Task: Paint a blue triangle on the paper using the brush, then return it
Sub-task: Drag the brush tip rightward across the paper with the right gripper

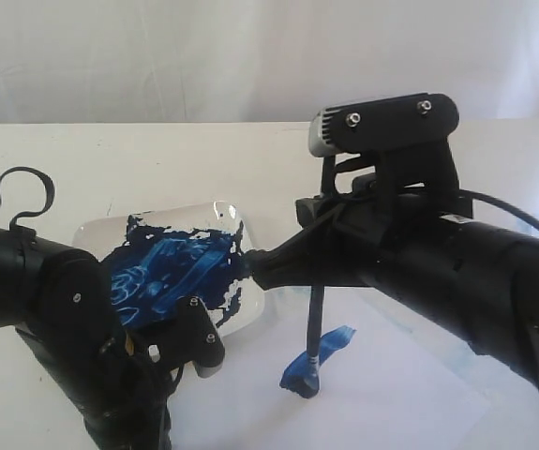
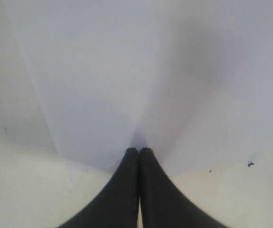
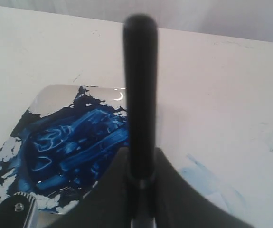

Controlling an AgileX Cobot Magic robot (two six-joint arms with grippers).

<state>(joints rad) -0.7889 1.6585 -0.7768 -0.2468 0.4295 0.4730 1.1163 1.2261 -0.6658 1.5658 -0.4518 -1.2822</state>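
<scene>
Here: brush upright on paper, one blue stroke down

Shows, at far left, the left gripper (image 2: 139, 151) with matte black fingers pressed flat together, nothing between them, tips on the paper (image 1: 410, 394) near its edge: a thin, smooth white sheet on the cream table (image 1: 157, 159). Gives that closure from the left wrist only; cannot make out those tips from outside, behind the arm's bulk. Finds next a glossy square dish (image 1: 91, 234), round-cornered, smeared with thick, ridged dark-blue paint. Catches the right gripper (image 3: 141, 164) clamped on the round black handle of the brush (image 1: 314, 323), held near upright, tip down on the paper right of the dish, at the end of a short wet blue stroke (image 1: 336, 337). Picks up faint pale smears (image 3: 207, 178) from the right wrist and from outside.
</scene>
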